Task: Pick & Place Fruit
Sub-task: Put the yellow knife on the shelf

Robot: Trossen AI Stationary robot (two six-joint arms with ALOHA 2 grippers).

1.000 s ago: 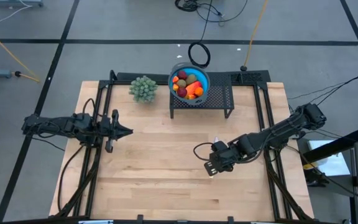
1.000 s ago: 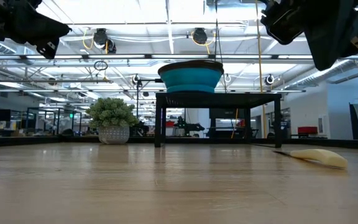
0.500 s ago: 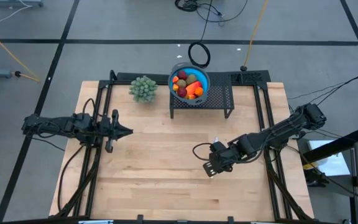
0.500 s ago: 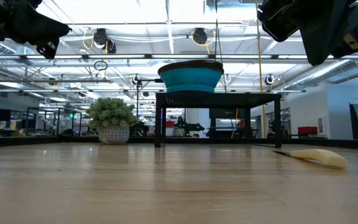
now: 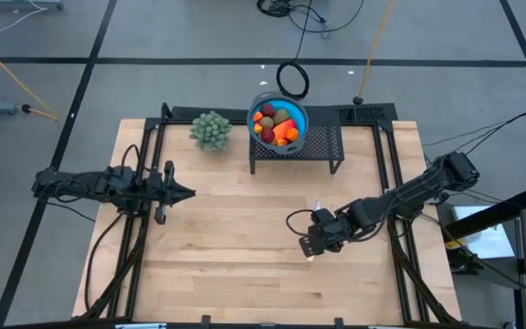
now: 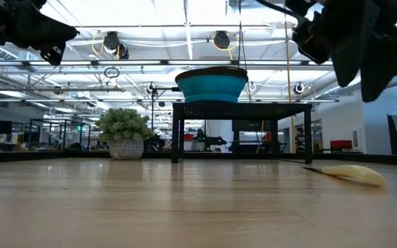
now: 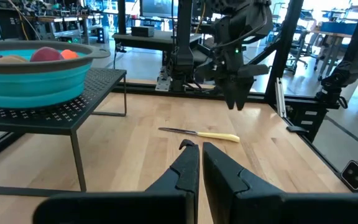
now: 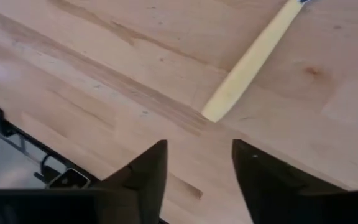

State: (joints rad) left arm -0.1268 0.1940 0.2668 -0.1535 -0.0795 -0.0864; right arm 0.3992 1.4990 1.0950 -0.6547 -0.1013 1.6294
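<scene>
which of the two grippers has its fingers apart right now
The right gripper, hovering above the knife on the table. Its two fingers stand apart, while the left gripper's fingers are pressed together.

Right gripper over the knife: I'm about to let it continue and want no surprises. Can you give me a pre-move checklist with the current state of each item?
1. Right gripper open: ok, there is a clear gap between its fingers.
2. Right gripper empty: ok, nothing sits between its fingers.
3. Knife lying flat on the table: ok, its pale yellow handle end lies just ahead of the fingers.
4. Right gripper clear of the table: ok, the low view shows it hanging well above the wood.
5. Left gripper out of the way: ok, shut, empty and parked at the table's left side.
6. Fruit in the blue bowl on the black stand: ok.
</scene>
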